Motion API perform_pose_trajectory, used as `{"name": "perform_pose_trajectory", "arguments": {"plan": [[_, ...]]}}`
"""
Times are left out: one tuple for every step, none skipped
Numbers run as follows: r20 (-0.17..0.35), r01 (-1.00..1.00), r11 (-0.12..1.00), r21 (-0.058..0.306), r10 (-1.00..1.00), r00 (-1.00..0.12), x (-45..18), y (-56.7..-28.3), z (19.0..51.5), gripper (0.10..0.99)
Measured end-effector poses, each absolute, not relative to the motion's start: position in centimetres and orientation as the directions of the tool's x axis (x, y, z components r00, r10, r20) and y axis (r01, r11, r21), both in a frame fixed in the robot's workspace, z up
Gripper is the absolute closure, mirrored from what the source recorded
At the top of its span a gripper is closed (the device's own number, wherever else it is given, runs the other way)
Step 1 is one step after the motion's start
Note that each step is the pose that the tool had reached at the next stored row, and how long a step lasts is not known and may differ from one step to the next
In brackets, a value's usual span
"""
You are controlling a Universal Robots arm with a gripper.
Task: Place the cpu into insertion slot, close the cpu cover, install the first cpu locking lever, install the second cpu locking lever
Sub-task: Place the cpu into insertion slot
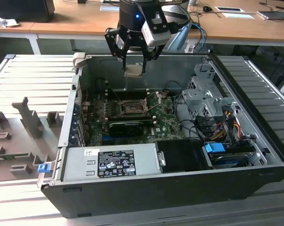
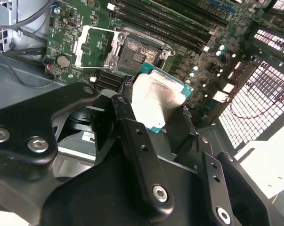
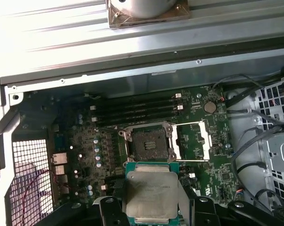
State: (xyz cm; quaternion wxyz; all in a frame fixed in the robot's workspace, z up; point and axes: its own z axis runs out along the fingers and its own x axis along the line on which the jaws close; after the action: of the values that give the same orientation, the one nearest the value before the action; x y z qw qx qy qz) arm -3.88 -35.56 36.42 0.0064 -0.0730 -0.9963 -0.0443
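We are holding the cpu (image 1: 133, 70) over the open case (image 1: 146, 193).
The gripper (image 1: 134, 67) is clamping it flat, high above the green board (image 1: 167, 117); the insertion slot (image 1: 129, 107) is lying bare below it, cpu cover (image 3: 194, 140) flipped aside.

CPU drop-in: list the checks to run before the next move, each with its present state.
1. Grip: the gripper is shut on the cpu, metal face showing: ok.
2. The insertion slot is empty: ok.
3. The cpu cover lies open beside the slot: ok.
4. The locking levers stand raised in the exterior view: ok.
5. The cpu squared over the slot: cannot tell; it hangs well above the green board.
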Motion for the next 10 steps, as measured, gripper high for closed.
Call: {"name": "perform_pose_trajectory", "arguments": {"plan": [[0.019,0.150,0.985,0.087,0.148,-0.989,-3.88,-35.56,36.41,0.557],[0.019,0.154,0.984,0.087,0.152,-0.988,-3.88,-35.56,36.41,0.557],[0.019,0.157,0.984,0.087,0.156,-0.988,-3.88,-35.56,36.40,0.557],[0.019,0.160,0.983,0.087,0.159,-0.987,-3.88,-35.56,36.40,0.557],[0.019,0.162,0.983,0.087,0.161,-0.987,-3.88,-35.56,36.40,0.557],[0.019,0.164,0.983,0.087,0.163,-0.986,-3.88,-35.56,36.40,0.557],[0.019,0.167,0.982,0.087,0.166,-0.986,-3.88,-35.56,36.40,0.557],[0.019,0.170,0.982,0.087,0.169,-0.985,-3.88,-35.56,36.39,0.557],[0.019,0.173,0.981,0.087,0.171,-0.985,-3.88,-35.56,36.39,0.557],[0.019,0.175,0.981,0.087,0.174,-0.985,-3.88,-35.56,36.39,0.557]]}}
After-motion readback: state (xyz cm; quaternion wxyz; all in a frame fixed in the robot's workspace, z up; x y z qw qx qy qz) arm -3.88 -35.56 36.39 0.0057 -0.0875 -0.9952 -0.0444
